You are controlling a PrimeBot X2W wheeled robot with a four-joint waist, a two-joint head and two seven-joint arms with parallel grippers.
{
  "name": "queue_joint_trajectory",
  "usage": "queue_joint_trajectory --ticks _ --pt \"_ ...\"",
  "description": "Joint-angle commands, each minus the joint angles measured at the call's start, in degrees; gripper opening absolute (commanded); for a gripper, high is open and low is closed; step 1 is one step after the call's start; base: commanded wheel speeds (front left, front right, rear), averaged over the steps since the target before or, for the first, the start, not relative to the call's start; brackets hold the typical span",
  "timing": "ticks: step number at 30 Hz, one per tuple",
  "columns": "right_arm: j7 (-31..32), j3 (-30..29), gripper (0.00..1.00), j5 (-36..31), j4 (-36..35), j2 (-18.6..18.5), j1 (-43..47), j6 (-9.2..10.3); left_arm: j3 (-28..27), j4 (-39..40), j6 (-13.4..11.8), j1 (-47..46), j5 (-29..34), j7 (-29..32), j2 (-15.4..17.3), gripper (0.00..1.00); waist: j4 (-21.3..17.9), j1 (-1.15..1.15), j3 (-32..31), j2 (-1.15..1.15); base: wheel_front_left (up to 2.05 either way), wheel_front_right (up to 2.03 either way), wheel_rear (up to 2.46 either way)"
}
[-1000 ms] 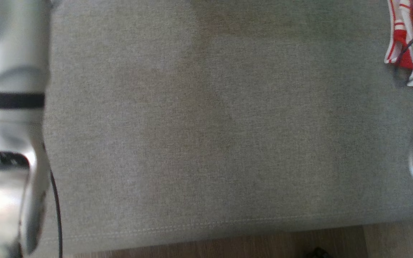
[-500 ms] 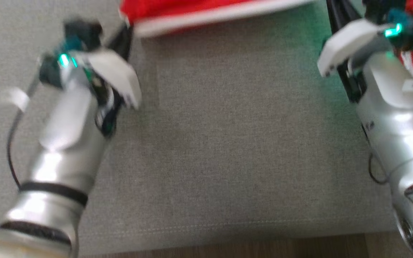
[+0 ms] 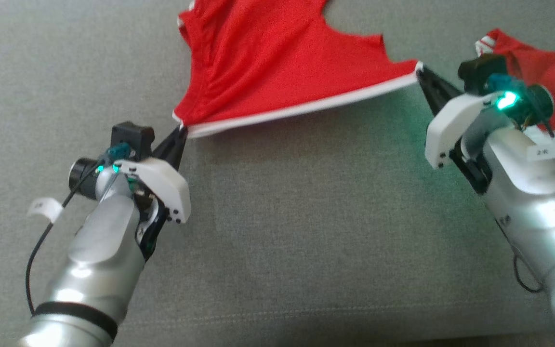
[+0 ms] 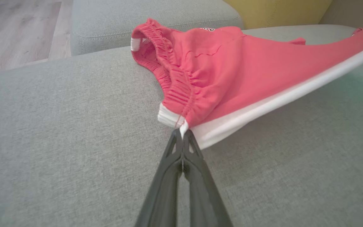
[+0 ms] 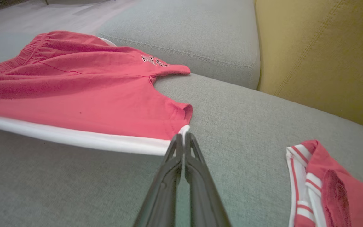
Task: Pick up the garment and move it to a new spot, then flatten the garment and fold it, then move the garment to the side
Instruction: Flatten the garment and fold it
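Red shorts [image 3: 268, 62] taut between left tool [image 3: 181, 132] and right tool [image 3: 420, 73], both pinching its white hem [image 3: 306, 107], top cropped

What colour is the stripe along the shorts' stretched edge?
White stripe on red shorts; best in the left wrist view.

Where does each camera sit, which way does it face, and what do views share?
Head view: on the head, looking down at the grey sofa seat; both forearms show, left gripper and right gripper each shut on a corner of the red shorts.
Left wrist view: looks along its own shut fingers at the waistband corner, wooden floor beyond.
Right wrist view: looks along its own shut fingers at the leg-hem corner, yellow backrest behind.
Shared: all see the shorts' white edge; head and right wrist, the second red garment.
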State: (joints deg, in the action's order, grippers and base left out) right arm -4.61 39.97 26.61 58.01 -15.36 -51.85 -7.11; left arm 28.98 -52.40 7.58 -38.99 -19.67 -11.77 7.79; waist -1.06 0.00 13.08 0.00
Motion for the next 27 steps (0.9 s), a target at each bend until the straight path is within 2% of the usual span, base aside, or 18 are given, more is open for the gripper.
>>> queue_joint_trajectory --ticks 1,9,15,20,27 --pt "0.67 1.57 0.0 1.55 -1.98 -2.23 0.64 -0.37 -1.51 1.19 -0.23 -0.58 -0.27 -0.72 2.8 0.0 0.32 0.0 -1.2 0.0 0.0 0.0 0.0" --pt "7.56 10.12 0.0 10.01 -7.43 -9.02 4.12 -0.37 0.56 2.45 -0.21 2.7 -0.31 -0.41 2.57 0.0 1.1 0.0 -4.52 0.0 0.0 0.0 0.0" --pt "13.42 15.93 0.0 17.63 -12.82 -14.46 7.25 -0.37 3.87 5.03 -0.12 7.71 -2.87 2.96 2.91 0.0 0.95 0.0 -7.94 0.0 0.0 0.0 0.0" --pt "19.04 20.06 0.0 24.43 -18.35 -19.53 9.78 -0.37 6.57 9.35 -0.1 12.42 -5.82 6.04 5.09 0.0 0.71 0.0 -10.51 0.0 0.0 0.0 0.0" --pt "25.27 23.57 0.0 32.16 -26.41 -25.92 12.13 -0.37 7.53 17.72 -0.1 19.2 -10.43 10.24 8.1 0.0 0.31 0.0 -12.68 0.0 0.0 0.0 0.0"
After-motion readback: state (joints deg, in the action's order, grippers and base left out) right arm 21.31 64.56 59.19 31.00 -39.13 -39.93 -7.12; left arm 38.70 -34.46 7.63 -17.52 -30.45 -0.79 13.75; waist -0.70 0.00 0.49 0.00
